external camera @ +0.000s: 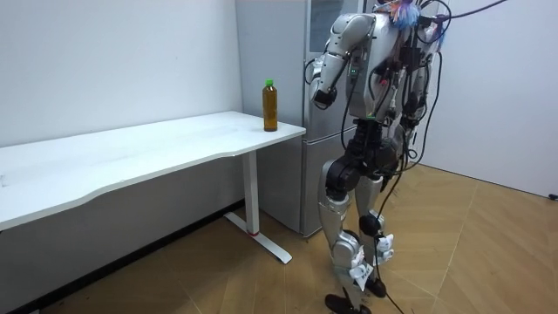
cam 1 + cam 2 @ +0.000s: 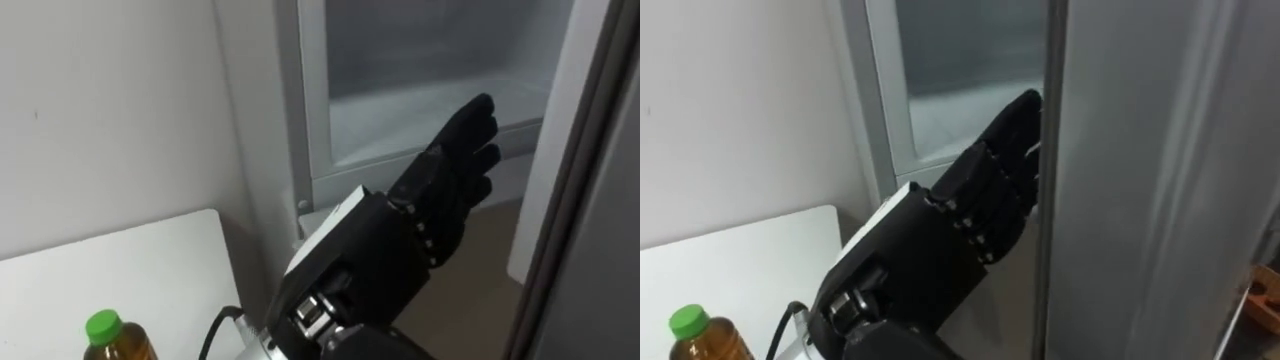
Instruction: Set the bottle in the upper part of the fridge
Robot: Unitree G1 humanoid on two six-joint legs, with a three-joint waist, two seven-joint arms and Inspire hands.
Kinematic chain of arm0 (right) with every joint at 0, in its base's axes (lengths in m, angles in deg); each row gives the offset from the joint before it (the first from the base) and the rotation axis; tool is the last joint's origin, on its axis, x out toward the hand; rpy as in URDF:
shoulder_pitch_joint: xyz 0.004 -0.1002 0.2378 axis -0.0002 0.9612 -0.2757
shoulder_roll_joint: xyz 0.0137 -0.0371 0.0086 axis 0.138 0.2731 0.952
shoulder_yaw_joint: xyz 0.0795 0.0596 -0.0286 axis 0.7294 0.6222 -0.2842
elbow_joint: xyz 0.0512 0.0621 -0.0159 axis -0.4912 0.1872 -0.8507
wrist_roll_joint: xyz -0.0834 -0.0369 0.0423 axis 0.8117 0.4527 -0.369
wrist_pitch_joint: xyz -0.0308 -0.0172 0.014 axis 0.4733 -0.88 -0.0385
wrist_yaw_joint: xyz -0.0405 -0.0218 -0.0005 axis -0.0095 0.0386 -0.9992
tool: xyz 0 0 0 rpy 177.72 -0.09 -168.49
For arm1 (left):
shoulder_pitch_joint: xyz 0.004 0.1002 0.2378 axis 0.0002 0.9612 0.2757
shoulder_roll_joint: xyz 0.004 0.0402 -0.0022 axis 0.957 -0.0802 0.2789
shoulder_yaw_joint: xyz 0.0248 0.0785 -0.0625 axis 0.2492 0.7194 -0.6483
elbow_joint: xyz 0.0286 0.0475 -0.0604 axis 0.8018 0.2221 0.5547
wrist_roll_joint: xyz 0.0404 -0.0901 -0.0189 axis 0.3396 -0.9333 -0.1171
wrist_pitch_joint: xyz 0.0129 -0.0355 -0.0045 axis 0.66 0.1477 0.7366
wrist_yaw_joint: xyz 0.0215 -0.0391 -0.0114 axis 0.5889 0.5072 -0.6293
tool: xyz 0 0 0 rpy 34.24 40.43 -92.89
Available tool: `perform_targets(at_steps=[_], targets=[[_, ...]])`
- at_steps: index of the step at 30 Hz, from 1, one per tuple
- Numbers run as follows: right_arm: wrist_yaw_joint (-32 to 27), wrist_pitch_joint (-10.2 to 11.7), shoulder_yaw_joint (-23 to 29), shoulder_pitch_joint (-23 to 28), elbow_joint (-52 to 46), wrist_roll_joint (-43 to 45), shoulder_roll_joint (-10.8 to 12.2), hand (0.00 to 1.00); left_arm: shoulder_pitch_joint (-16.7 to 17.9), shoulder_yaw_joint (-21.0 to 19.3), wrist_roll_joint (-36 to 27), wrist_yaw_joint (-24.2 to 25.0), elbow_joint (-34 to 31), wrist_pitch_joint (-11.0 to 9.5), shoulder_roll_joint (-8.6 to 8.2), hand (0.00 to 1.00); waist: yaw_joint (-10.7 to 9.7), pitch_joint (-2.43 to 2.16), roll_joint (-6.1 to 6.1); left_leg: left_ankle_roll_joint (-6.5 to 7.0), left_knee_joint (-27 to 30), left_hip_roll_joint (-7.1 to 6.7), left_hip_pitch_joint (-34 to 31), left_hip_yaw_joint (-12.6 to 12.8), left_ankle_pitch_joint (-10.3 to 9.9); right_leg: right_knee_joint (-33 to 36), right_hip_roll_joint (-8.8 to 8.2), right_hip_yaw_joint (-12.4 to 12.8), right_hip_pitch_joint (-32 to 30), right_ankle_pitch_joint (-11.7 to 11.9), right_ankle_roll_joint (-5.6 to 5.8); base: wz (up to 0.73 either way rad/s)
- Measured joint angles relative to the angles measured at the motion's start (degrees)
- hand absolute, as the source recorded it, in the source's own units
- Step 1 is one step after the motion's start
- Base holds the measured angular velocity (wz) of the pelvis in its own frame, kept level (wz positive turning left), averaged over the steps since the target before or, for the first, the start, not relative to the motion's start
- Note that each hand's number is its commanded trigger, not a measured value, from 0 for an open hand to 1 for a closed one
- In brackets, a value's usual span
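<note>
Left hand [image 2: 455, 165], fingers straight and empty, reaches toward the open fridge [image 2: 310, 120] mid-frame. The bottle [image 2: 112, 338] stands lower left on the table [image 2: 120, 270].

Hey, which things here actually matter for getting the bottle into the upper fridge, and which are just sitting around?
For the job: bottle, green-capped, not yet picked up; upper fridge, standing open; fridge door; left hand, open, raised toward the fridge.
Just around: white table under the bottle; wall.

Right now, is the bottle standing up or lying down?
Standing up: the bottle is upright on the corner of the white table, green cap on top, beside the fridge.
</note>
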Motion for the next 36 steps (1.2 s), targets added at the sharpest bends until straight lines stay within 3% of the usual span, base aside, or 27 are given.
perform_targets(at_steps=[5,8,13,17,23,29,36], targets=[[0.46,-0.02,0.06,0.08,-0.57,-1.11,-0.68,0.00,-1.06,0.35,-0.07,0.49,0.00,0.12,0.08,0.00,-1.24,-0.08,1.31,0.00,-0.03,0.18,0.14,1.01,0.00,-0.01,0.50,2.46,-1.04,0.41,0.06,-0.26],[0.65,-0.07,0.04,0.78,-0.60,-3.19,-1.14,0.00,-1.15,2.02,-1.40,0.35,0.00,0.12,0.23,0.00,-2.71,-0.09,1.39,-0.01,-0.04,0.29,0.14,1.11,0.00,0.08,0.65,3.13,-1.29,0.45,0.00,-0.14],[0.63,-0.11,0.03,1.66,-0.61,-3.44,-1.45,0.00,-1.80,3.47,-4.29,0.17,0.04,0.13,0.21,0.00,-3.69,-0.09,1.54,-0.11,-0.14,0.87,0.42,3.98,-0.06,0.12,1.06,4.98,-1.92,0.75,-0.31,-0.23],[0.70,-0.11,0.00,1.73,-0.59,-3.46,-1.48,0.00,-2.41,4.22,-6.31,0.17,0.12,0.09,0.36,0.00,-4.15,0.02,1.72,-0.13,-0.29,1.06,1.07,4.13,-0.07,0.12,1.68,6.32,-1.89,0.86,-0.50,-0.18],[0.91,-0.13,0.48,1.59,-0.60,-3.44,-1.48,0.00,-2.84,4.59,-7.97,0.50,0.57,0.10,0.61,0.00,-5.94,0.06,1.69,-0.27,-0.25,1.20,1.08,3.99,-0.15,0.16,1.76,6.31,-2.04,0.92,-0.60,-0.06],[2.08,-0.14,0.50,2.43,-0.40,-3.58,-1.53,0.00,-3.78,4.72,-7.98,0.90,0.76,0.10,1.01,0.00,-6.29,0.17,1.54,-1.32,-0.24,1.87,1.07,4.05,-0.80,0.18,2.56,6.39,-2.62,1.20,-0.95,-0.14],[2.89,-0.17,0.49,3.09,-0.36,-4.26,-1.59,0.00,-3.96,4.80,-8.04,1.90,0.77,0.03,0.56,0.00,-6.39,0.31,1.43,-1.44,0.18,2.49,0.96,5.01,-0.87,0.11,3.04,6.91,-3.54,1.40,-1.30,-0.19]])
